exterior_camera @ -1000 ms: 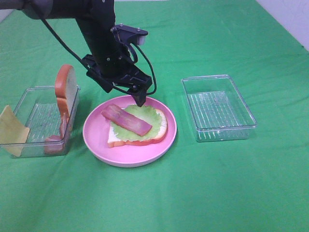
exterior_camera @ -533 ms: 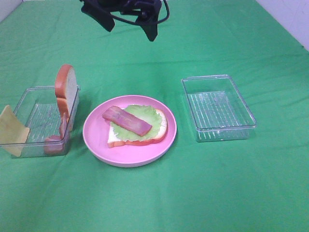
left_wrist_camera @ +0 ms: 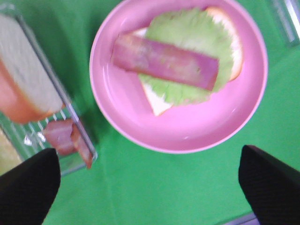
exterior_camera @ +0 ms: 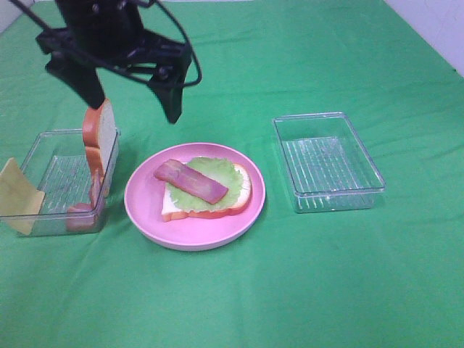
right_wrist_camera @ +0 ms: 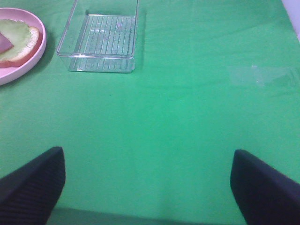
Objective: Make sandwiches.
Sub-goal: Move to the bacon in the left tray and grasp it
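Observation:
The sandwich on the pink plate [exterior_camera: 145, 212] is a bread slice [exterior_camera: 210, 211] with a lettuce leaf [exterior_camera: 221, 176] and one bacon strip [exterior_camera: 190, 181] on top. My left gripper [exterior_camera: 132, 98] hangs open and empty above the gap between the left tray [exterior_camera: 45, 221] and the plate. In the left wrist view the bacon strip [left_wrist_camera: 164, 61] lies across the lettuce [left_wrist_camera: 197, 37], well beyond the left gripper [left_wrist_camera: 150, 187]. My right gripper [right_wrist_camera: 149, 185] is open over bare cloth and does not show in the exterior high view.
The left tray holds an upright bread slice [exterior_camera: 100, 134], a cheese square [exterior_camera: 16, 196] leaning on its outer end, and bacon strips [exterior_camera: 83, 214]. A clear tray [exterior_camera: 328, 161] with nothing in it stands right of the plate. Green cloth covers the table.
The left gripper lifted away from the plate's far edge, went up to the top of the view, then came back lower and further left. The bacon strip stays on the lettuce.

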